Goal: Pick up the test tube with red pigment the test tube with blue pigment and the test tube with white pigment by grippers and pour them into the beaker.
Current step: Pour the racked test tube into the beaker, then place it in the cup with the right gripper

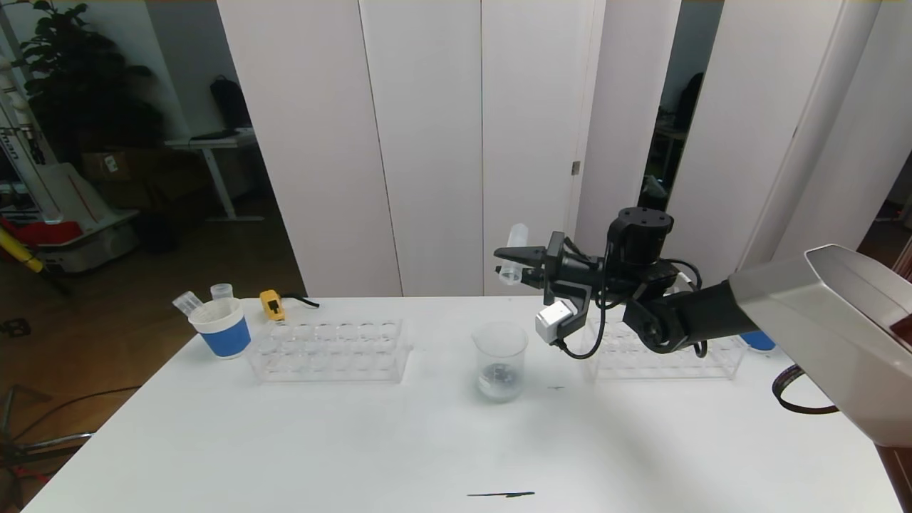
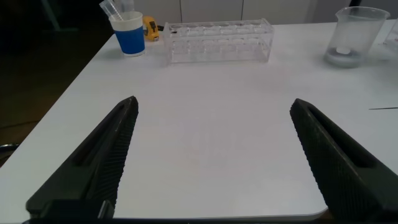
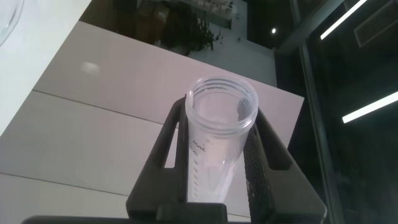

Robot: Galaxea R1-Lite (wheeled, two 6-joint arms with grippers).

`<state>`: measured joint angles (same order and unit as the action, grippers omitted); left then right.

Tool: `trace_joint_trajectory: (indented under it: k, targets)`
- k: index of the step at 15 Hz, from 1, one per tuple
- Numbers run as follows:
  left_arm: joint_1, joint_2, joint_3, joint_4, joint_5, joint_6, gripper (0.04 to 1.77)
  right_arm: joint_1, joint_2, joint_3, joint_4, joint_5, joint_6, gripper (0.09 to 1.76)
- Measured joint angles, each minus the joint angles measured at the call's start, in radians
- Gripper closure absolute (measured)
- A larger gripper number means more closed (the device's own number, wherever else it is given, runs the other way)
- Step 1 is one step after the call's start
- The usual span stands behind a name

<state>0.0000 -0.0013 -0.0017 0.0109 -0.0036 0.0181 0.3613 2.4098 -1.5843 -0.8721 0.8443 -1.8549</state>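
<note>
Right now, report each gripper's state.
Left gripper: open, holding nothing, low over the table.
Right gripper: shut on a clear test tube, raised above the beaker.

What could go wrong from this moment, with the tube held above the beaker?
1. The right hand holds the test tube behind and above the beaker, not clearly over its mouth; any drips may land on the table.
2. Lowering the arm carelessly might knock the beaker or the rack beside it.
</note>
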Motion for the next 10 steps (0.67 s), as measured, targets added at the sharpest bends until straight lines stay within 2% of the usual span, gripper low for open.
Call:
trace_joint_trajectory:
  k: [5, 7, 10]
  targets:
    - [0.0, 0.0, 0.0, 0.0, 0.0, 0.0, 0.06, 0.001, -0.006, 0.004, 0.011, 0.015, 0.05, 1.27]
    - [0.0, 0.0, 0.0, 0.0, 0.0, 0.0, 0.06, 0.002, -0.022, 0.009, -0.012, 0.017, 0.183, 1.27]
    - [0.0, 0.0, 0.0, 0.0, 0.0, 0.0, 0.06, 0.006, -0.044, 0.005, -0.194, 0.001, 0.429, 1.27]
